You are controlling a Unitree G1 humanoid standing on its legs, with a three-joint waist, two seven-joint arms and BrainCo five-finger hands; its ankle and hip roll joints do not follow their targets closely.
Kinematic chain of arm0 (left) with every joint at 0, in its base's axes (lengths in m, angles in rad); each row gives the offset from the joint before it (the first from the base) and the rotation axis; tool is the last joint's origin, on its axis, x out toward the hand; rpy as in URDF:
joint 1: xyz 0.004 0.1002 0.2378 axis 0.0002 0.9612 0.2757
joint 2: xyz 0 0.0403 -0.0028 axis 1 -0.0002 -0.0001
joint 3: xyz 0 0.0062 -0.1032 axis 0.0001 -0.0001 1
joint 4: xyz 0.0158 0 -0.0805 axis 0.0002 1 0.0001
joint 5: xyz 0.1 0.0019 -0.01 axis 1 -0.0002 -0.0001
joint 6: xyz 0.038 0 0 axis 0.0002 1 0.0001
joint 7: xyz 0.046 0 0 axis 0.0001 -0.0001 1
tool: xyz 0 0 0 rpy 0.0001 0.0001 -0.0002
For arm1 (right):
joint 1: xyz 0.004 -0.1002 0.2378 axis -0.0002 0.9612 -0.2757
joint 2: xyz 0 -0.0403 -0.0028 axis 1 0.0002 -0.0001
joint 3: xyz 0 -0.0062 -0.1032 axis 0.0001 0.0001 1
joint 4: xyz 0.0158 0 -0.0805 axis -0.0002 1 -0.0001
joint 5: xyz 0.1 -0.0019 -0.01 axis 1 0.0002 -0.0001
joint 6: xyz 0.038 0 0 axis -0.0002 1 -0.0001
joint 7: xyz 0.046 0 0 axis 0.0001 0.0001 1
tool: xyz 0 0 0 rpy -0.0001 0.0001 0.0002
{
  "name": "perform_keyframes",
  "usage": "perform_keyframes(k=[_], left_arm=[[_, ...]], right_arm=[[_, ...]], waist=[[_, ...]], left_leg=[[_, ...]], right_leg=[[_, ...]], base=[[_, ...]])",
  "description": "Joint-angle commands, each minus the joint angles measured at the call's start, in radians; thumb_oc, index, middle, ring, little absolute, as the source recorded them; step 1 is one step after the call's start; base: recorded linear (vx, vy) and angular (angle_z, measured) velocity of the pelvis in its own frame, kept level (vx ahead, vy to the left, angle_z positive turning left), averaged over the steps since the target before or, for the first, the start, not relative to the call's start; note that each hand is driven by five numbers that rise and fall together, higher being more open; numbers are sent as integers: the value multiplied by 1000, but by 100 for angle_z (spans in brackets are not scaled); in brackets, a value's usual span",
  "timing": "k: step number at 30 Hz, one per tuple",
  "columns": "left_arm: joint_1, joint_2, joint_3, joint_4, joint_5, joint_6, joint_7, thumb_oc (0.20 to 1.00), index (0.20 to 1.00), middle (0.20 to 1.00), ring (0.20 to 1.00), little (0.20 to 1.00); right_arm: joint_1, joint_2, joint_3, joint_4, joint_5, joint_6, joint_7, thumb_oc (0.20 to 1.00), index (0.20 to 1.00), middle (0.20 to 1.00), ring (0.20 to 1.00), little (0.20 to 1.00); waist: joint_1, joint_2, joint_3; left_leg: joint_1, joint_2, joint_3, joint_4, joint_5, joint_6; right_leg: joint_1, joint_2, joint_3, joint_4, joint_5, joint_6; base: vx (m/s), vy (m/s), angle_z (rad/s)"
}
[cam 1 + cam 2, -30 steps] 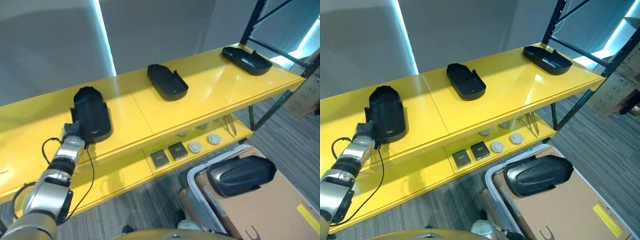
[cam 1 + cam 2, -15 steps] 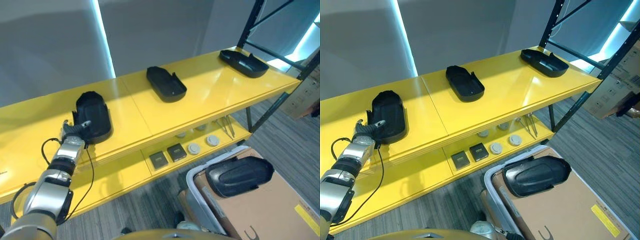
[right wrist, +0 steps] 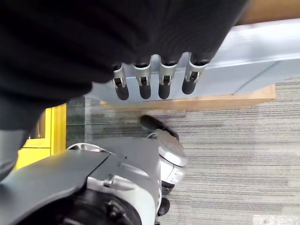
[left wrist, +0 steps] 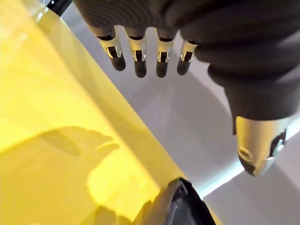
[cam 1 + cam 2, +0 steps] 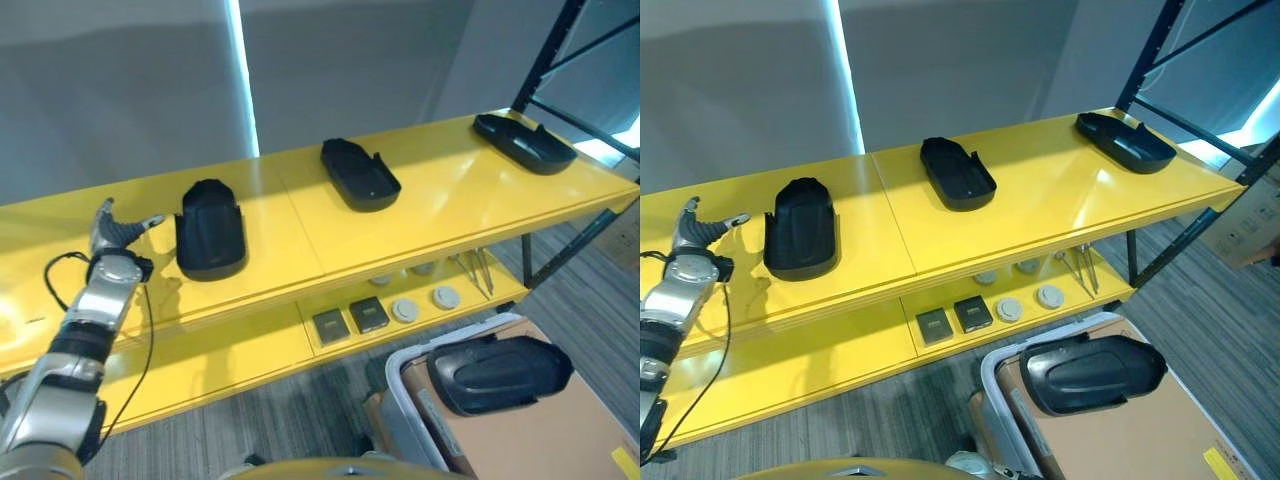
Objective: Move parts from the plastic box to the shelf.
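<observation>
Three black moulded parts lie on the yellow shelf's top board (image 5: 290,235): one at the left (image 5: 210,228), one in the middle (image 5: 360,172), one at the far right (image 5: 523,142). My left hand (image 5: 112,228) hovers open over the board, a short way left of the left part and apart from it. In the left wrist view its fingers (image 4: 140,58) are straight, with that part's edge (image 4: 187,206) past them. Another black part (image 5: 498,372) rests in the grey plastic box (image 5: 400,400) on the floor at the lower right. My right hand (image 3: 152,82) hangs open beside the box wall, holding nothing.
The lower shelf board carries two small dark square parts (image 5: 350,318), pale round discs (image 5: 425,303) and thin metal tools (image 5: 478,272). A cardboard sheet (image 5: 560,440) lies under the part in the box. A black rack upright (image 5: 560,50) stands at the right; a grey wall backs the shelf.
My left hand has let go of the left black part and drawn back to the left; the part now lies flat on the board. The camera has also shifted.
</observation>
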State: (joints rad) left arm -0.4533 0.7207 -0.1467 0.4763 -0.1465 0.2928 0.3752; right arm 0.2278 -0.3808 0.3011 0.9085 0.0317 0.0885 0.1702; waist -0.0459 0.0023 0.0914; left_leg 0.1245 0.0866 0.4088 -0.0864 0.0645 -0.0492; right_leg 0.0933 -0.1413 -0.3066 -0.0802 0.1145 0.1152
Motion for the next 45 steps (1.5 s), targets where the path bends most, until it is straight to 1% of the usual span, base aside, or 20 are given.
perform_keyframes(k=[1, 3, 4, 5, 8, 11, 13, 15, 16, 17, 18, 19, 20, 21, 26, 31, 34, 37, 42, 45], left_arm=[[-15, 80, 71, -81, -6, -145, -62, 1000, 1000, 1000, 1000, 1000], [1, 81, 85, -126, -27, -149, -84, 1000, 1000, 1000, 1000, 1000], [57, 64, 121, -264, -147, -200, -208, 1000, 1000, 1000, 1000, 1000], [111, 23, 145, -379, -227, -182, -269, 1000, 1000, 1000, 1000, 1000], [210, -42, 163, -527, -323, -190, -421, 1000, 1000, 1000, 1000, 1000], [304, -116, 156, -621, -442, -172, -506, 1000, 1000, 1000, 1000, 1000], [364, -148, 131, -649, -462, -200, -529, 1000, 1000, 1000, 1000, 1000], [392, -163, 115, -649, -483, -209, -542, 1000, 1000, 1000, 1000, 1000], [410, -177, 102, -647, -498, -211, -561, 881, 881, 881, 881, 881], [414, -181, 99, -646, -509, -203, -564, 843, 843, 843, 843, 843], [440, -197, 63, -642, -494, -230, -566, 570, 570, 570, 570, 570], [444, -198, 57, -641, -489, -237, -566, 542, 542, 542, 542, 542], [460, -201, 33, -638, -488, -248, -554, 307, 307, 307, 307, 307], [468, -201, 24, -636, -480, -255, -549, 200, 200, 200, 200, 200], [461, -197, -21, -593, -413, -308, -501, 200, 200, 200, 200, 200], [412, -214, -48, -529, -396, -337, -441, 200, 200, 200, 200, 200], [389, -224, -55, -495, -376, -341, -427, 200, 200, 200, 200, 200], [336, -234, -91, -405, -275, -370, -376, 200, 200, 200, 200, 200], [276, -260, -125, -268, -239, -407, -337, 200, 200, 200, 200, 200], [249, -278, -141, -205, -216, -416, -321, 200, 200, 200, 200, 200]], right_arm=[[28, 26, 37, -19, -24, -3, 26, 1000, 1000, 1000, 1000, 1000], [30, 27, 35, -19, -23, -3, 24, 1000, 1000, 1000, 1000, 1000], [30, 33, 19, -14, -31, -7, 23, 1000, 1000, 1000, 1000, 1000], [29, 40, 6, -1, -41, -17, 23, 1000, 1000, 1000, 1000, 1000], [21, 43, -20, 23, -50, -33, 29, 1000, 1000, 1000, 1000, 1000], [18, 45, -32, 40, -47, -46, 31, 1000, 1000, 1000, 1000, 1000], [22, 43, -37, 38, -29, -49, 27, 1000, 1000, 1000, 1000, 1000], [25, 42, -37, 36, -17, -49, 23, 1000, 1000, 1000, 1000, 1000], [27, 41, -38, 36, -8, -51, 22, 1000, 1000, 1000, 1000, 1000], [27, 41, -38, 36, -3, -50, 20, 1000, 1000, 1000, 1000, 1000], [19, 38, -38, 41, 8, -53, 19, 1000, 1000, 1000, 1000, 1000], [18, 38, -38, 41, 10, -54, 19, 1000, 1000, 1000, 1000, 1000], [14, 34, -36, 41, 19, -54, 20, 1000, 1000, 1000, 1000, 1000], [14, 32, -34, 40, 25, -54, 19, 1000, 1000, 1000, 1000, 1000], [6, 33, -18, 44, 41, -52, 15, 1000, 1000, 1000, 1000, 1000], [3, 37, -5, 43, 34, -46, 10, 1000, 1000, 1000, 1000, 1000], [2, 37, 1, 48, 27, -49, 12, 1000, 1000, 1000, 1000, 1000], [-6, 33, 16, 48, 21, -42, 18, 1000, 1000, 1000, 1000, 1000], [-10, 31, 39, 33, 7, -22, 23, 1000, 1000, 1000, 1000, 1000], [-7, 27, 48, 23, -3, -12, 32, 1000, 1000, 1000, 1000, 1000]], waist=[[28, 5, -16], [32, 5, -15], [49, 4, -12], [60, 3, -10], [79, 3, -6], [95, 4, -3], [105, 4, 3], [108, 3, 5], [111, 2, 7], [112, 3, 7], [116, 2, 12], [117, 2, 13], [118, 1, 18], [119, 1, 20], [115, -2, 25], [99, -3, 25], [93, -5, 24], [78, -8, 22], [56, -11, 18], [44, -13, 17]], left_leg=[[-4, 12, -11, 32, -77, -11], [-3, 11, -13, 31, -78, -10], [-6, 6, -21, 33, -81, -8], [-5, 3, -27, 31, -82, -6], [-7, -1, -33, 31, -83, -6], [-10, -4, -39, 29, -81, -5], [-14, -6, -41, 28, -79, -2], [-17, -8, -41, 28, -78, -1], [-20, -10, -41, 28, -78, 1], [-21, -10, -41, 28, -78, 2], [-25, -11, -42, 31, -78, 6], [-26, -11, -42, 32, -78, 6], [-28, -12, -42, 34, -78, 8], [-28, -12, -40, 35, -78, 9], [-29, -8, -32, 42, -77, 10], [-23, -3, -23, 44, -77, 9], [-22, -1, -20, 45, -76, 8], [-19, 2, -18, 48, -76, 6], [-12, 8, -9, 48, -74, 4], [-8, 11, -5, 48, -73, 2]], right_leg=[[-14, -55, 11, 39, -63, 108], [-12, -56, 10, 38, -62, 108], [-9, -60, 3, 35, -59, 109], [-6, -62, -1, 34, -57, 109], [-5, -66, -8, 34, -52, 108], [-8, -70, -13, 36, -48, 107], [-14, -73, -15, 41, -44, 107], [-15, -74, -15, 41, -42, 106], [-18, -74, -15, 42, -41, 106], [-19, -74, -15, 42, -41, 106], [-25, -75, -13, 47, -40, 105], [-26, -75, -13, 47, -40, 104], [-28, -74, -12, 50, -39, 104], [-29, -74, -11, 50, -38, 104], [-28, -74, -9, 51, -38, 103], [-26, -70, 4, 50, -37, 103], [-25, -68, 10, 47, -37, 103], [-25, -63, 24, 47, -38, 102], [-26, -55, 44, 51, -42, 102], [-25, -51, 54, 47, -42, 101]], base=[[-26, 34, 12], [-22, 29, 13], [-35, 53, 15], [-36, 61, 8], [-10, 35, 5], [-2, 11, 2], [0, 0, 0], [0, 0, 0], [0, 0, 0], [-37, 3, -1], [0, 0, 0], [-41, -3, -2], [0, 0, 0], [0, 0, 0], [0, 0, 0], [0, 0, 0], [0, 0, 0], [26, -8, -2], [40, -6, -6], [44, -8, -14]])
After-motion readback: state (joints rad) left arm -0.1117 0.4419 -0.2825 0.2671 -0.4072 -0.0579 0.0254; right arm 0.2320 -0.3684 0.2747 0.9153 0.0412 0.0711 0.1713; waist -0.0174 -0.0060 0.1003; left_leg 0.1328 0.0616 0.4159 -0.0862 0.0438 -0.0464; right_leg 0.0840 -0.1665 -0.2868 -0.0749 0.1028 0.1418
